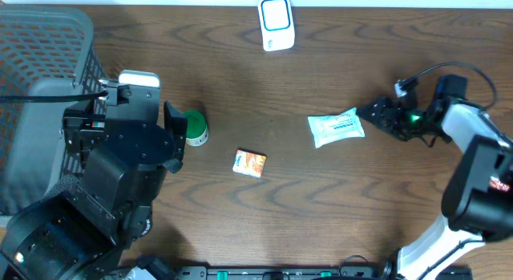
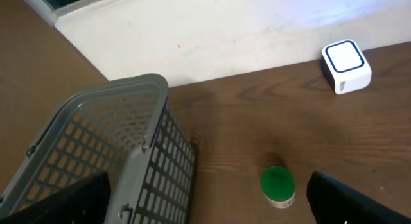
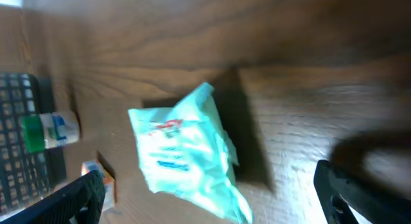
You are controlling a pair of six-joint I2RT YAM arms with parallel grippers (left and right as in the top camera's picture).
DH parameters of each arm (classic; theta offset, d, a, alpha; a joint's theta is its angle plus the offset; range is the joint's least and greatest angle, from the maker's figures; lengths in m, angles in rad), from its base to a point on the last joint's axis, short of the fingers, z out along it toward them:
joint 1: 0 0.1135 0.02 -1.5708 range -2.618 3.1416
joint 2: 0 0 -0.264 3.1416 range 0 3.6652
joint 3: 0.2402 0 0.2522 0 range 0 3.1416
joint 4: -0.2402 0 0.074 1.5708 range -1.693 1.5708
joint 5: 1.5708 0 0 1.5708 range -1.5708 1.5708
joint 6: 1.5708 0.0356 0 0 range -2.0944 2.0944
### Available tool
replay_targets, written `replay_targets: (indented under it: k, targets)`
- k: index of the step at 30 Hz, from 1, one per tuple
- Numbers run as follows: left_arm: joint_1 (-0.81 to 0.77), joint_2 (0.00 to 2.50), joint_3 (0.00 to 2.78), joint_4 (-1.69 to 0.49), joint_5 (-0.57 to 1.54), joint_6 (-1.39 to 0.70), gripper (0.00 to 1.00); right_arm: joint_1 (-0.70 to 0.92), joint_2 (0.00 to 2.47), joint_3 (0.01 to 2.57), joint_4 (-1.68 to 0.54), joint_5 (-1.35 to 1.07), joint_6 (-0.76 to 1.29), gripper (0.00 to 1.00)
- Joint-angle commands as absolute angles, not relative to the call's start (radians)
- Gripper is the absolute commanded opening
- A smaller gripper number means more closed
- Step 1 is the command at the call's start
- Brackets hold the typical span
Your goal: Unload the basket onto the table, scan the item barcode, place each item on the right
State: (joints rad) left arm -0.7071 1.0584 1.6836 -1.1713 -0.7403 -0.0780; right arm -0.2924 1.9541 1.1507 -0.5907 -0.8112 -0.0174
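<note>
I see both pairs spread wide and empty: my right fingers (image 3: 359,195) hang just beside the teal packet (image 1: 337,127) lying on the desk (image 1: 361,200), my left fingers (image 2: 350,198) high above the desk, with the scanner (image 1: 275,23) at the far edge.

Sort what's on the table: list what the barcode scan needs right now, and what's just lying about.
In the job:
- scanner
- wipes pack, likely the item, since the open right gripper faces it

Lying about, for now:
- jar with a green lid
- box, orange
- basket
</note>
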Motion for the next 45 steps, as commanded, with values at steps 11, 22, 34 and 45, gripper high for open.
replay_targets:
  k: [11,22,34,45]
  targets:
    - [-0.704,1.06,1.69,-1.174,-0.76,-0.073,0.98,-0.129,2.187,1.15,-0.586,-0.624,-0.012,0.99]
    - [-0.704,1.06,1.69,-1.174,-0.76,-0.073,0.98,-0.125,2.222,1.152,-0.586,-0.559,-0.014,0.01]
    - [-0.704,1.06,1.69,-1.174,-0.76,-0.073,0.98,-0.122,2.041,1.32,-0.893,-0.429,0.032,0.01]
    - [-0.704,1.06,1.69,-1.174,-0.76,-0.073,0.98,0.104,1.657,1.322,-0.929,0.482,0.223,0.01]
